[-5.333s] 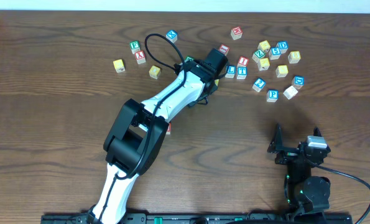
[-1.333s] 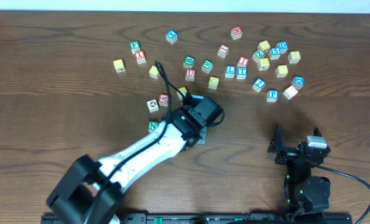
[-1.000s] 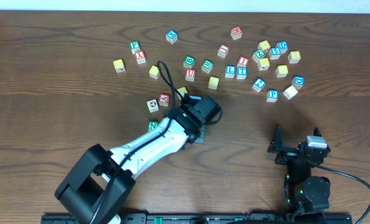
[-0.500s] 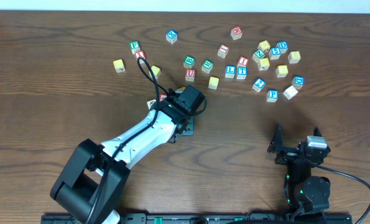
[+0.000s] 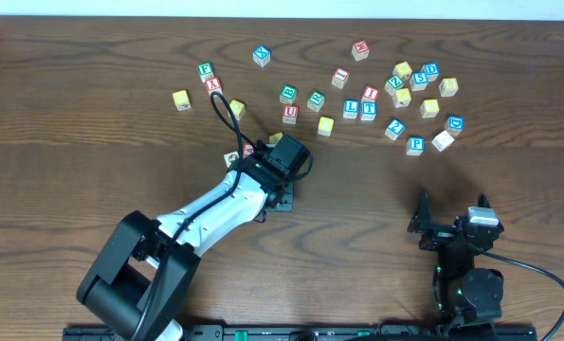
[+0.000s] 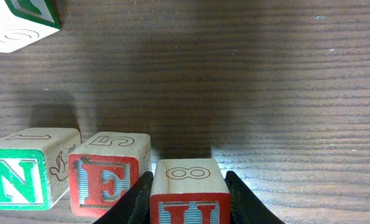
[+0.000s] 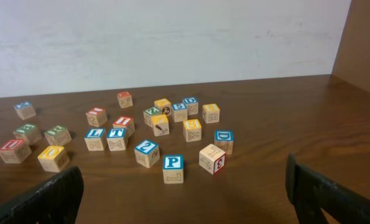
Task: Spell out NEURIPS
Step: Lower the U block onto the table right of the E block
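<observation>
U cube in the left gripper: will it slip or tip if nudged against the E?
Probably stiff: the U cube looks like solid wood, so the left gripper should not deform it. Flat faces suggest it will sit, not roll. Nudged sideways it would likely shove the E cube too.

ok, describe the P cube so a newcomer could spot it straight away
On the table, find the loose cluster of cubes at the far right, beyond the open right tool. The P cube sits on the cluster's near edge, towards that tool. It lies between a blue 2 cube and a pale-topped cube; its blue top reads P.
</observation>
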Controlling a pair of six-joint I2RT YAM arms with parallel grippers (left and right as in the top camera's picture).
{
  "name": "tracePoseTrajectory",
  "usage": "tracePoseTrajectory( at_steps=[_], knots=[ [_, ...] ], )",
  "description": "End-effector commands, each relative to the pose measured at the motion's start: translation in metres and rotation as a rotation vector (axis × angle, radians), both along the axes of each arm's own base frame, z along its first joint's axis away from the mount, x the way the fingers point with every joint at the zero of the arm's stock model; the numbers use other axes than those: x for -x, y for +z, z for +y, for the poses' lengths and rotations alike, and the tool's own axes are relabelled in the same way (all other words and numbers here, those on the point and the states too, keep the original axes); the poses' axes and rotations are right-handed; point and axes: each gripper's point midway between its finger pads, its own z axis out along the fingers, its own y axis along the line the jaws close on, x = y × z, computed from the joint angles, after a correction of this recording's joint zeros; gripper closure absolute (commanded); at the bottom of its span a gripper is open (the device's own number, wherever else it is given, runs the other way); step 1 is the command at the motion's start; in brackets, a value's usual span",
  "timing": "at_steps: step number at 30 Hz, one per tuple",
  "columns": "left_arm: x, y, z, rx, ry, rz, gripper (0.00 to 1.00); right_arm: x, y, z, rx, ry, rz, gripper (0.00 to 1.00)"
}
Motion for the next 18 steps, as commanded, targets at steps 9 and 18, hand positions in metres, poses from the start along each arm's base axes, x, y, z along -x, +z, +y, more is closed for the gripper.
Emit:
tracePoseTrajectory(
  at_steps=[9, 18],
  knots=[
    [0.0001, -0.0056, 0.0013, -0.01, -0.028, 0.002, 0.83, 0.0001, -0.0012, 0.0, 0.009, 0.0, 0.005, 0.01],
    [-0.006, -0.0042, 0.0045, -0.03, -0.019, -0.03, 0.83, 0.0001, -0.0012, 0.0, 0.009, 0.0, 0.005, 0.01]
  ],
)
